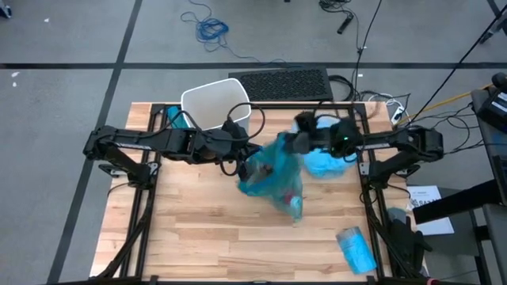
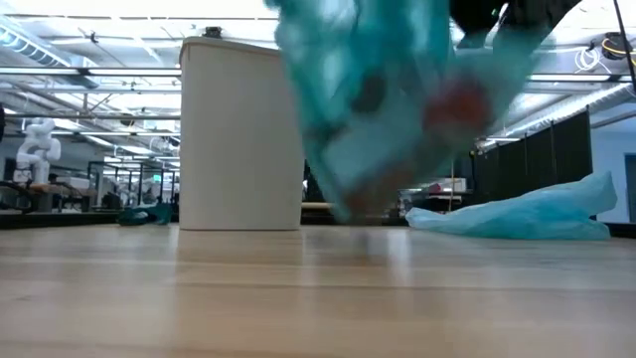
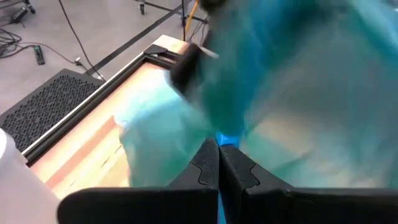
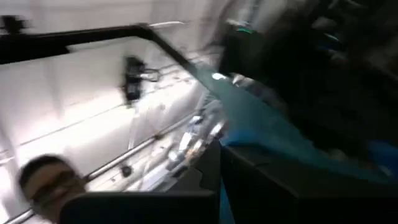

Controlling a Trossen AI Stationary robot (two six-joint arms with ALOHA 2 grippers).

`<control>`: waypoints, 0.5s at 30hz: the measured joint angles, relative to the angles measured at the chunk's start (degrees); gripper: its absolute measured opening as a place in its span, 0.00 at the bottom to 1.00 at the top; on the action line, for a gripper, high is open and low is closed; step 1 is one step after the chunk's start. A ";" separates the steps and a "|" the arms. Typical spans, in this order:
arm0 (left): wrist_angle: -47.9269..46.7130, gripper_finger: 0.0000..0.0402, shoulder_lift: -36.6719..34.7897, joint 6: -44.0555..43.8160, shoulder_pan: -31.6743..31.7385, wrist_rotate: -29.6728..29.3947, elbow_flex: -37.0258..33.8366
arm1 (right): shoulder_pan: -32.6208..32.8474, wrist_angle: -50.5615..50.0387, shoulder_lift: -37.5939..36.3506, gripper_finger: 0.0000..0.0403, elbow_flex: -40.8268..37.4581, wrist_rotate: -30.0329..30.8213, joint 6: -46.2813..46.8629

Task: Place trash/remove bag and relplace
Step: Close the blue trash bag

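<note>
Near edge, table: a folded pale blue plastic bag (image 1: 356, 249) lies flat near the right front corner of the light wooden slatted table (image 1: 206, 245).
Task object, appearance: a translucent teal plastic trash bag (image 1: 273, 174), crumpled and motion-blurred, with dark and reddish shapes showing dimly through its film in the low view (image 2: 397, 109); the contents cannot be identified.
Task object, position: lifted off the tabletop over the table's middle, between the two arms, its lower end hanging above the wood.
Left gripper (image 1: 242, 154): fingers pressed together, pinching a fold of the teal bag, as its wrist view shows (image 3: 219, 163).
Right gripper (image 1: 297, 142): fingers closed on teal film at the bag's upper right edge (image 4: 219, 163).
Behind the right gripper: a second pale blue plastic bag (image 1: 326, 164) lies crumpled on the table.
Far side: a white rectangular plastic waste bin (image 1: 215, 104) stands upright at the table's back left, unlined.
Beyond the table: a black perforated mat (image 1: 281, 83) on the floor.
</note>
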 joint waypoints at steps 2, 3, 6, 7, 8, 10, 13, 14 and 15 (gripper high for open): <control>0.16 0.00 0.00 0.00 0.00 -0.04 0.00 | -0.13 2.31 -1.14 0.00 0.60 0.32 -0.15; 0.02 0.00 0.00 0.00 0.00 -0.04 0.00 | -0.16 2.57 -1.21 0.00 0.67 0.33 -0.04; -0.01 0.00 0.00 -0.03 0.00 -0.04 0.00 | 0.12 0.34 -0.53 0.00 0.40 -0.26 -0.04; 0.04 0.00 0.00 -0.05 0.00 -0.04 0.00 | 0.21 -0.35 -0.35 0.00 0.28 -0.88 -0.03; 0.03 0.00 0.00 -0.05 0.00 -0.04 0.00 | 0.19 0.37 -0.51 0.00 0.30 -0.92 -0.08; 0.09 0.00 0.00 -0.05 0.00 -0.04 0.00 | 0.19 0.88 -1.05 0.00 0.53 -0.53 -0.26; 0.07 0.00 0.00 -0.05 -0.02 -0.04 0.00 | 0.61 -1.88 -0.69 0.00 0.44 -0.93 -0.93; 0.05 0.00 0.00 -0.07 -0.02 -0.04 0.00 | 0.67 -3.01 -0.60 0.00 0.39 -1.23 -1.22; 0.05 0.00 0.00 -0.07 -0.02 -0.04 0.00 | 0.68 -3.51 -0.66 0.00 0.39 -1.46 -1.49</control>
